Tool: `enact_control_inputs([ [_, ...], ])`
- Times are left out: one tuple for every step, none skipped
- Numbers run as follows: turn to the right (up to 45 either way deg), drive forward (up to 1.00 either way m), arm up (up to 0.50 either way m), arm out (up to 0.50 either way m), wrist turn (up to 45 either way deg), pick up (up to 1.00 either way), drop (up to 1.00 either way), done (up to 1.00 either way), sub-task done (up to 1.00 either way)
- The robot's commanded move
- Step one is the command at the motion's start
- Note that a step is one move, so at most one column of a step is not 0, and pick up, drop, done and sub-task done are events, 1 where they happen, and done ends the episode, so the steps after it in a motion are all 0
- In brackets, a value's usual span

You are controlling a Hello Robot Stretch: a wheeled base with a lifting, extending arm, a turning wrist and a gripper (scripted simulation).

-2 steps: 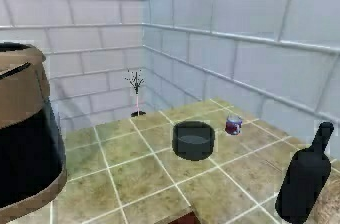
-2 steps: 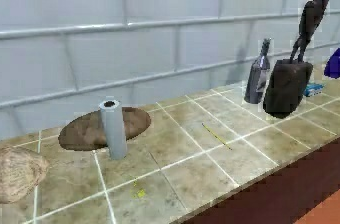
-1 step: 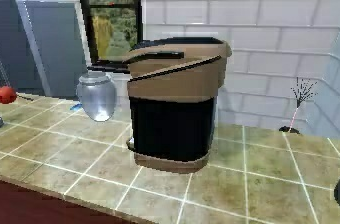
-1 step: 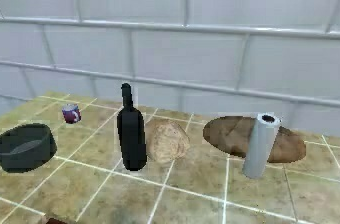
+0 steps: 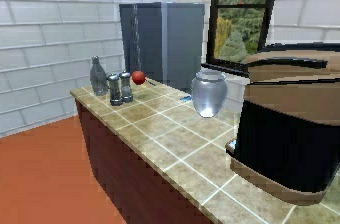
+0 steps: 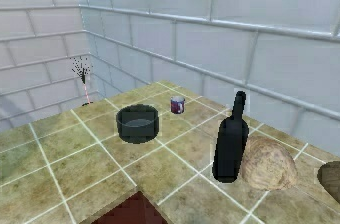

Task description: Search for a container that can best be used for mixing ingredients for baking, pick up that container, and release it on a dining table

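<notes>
Search step, apparently ending: a dark round container, probably the bowl [image 6: 138,122], stands on the tiled counter [image 6: 68,160], left of the dark bottle [image 6: 231,140]. Next: line up and reach. The gripper's state cannot be told.

Kitchen: tiled counter [image 5: 178,140], fridge [image 5: 163,40], coffee maker [image 5: 298,120]

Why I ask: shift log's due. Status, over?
Bowl on counter, apart from the rest. Cup just beyond it; bottle and loaf toward arm side view's right. Nothing on top of bowl.
</notes>
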Motion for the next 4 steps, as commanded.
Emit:
enact_control_inputs([
  [0.0, 0.0, 0.5, 0.0, 0.0, 0.0, 0.0, 0.0, 0.0],
  [0.0, 0.0, 0.38, 0.0, 0.0, 0.0, 0.0, 0.0, 0.0],
  [0.0, 0.0, 0.0, 0.32, 0.0, 0.0, 0.0, 0.0, 0.0],
  [0.0, 0.0, 0.0, 0.0, 45.0, 0.0, 0.0, 0.0, 0.0],
])
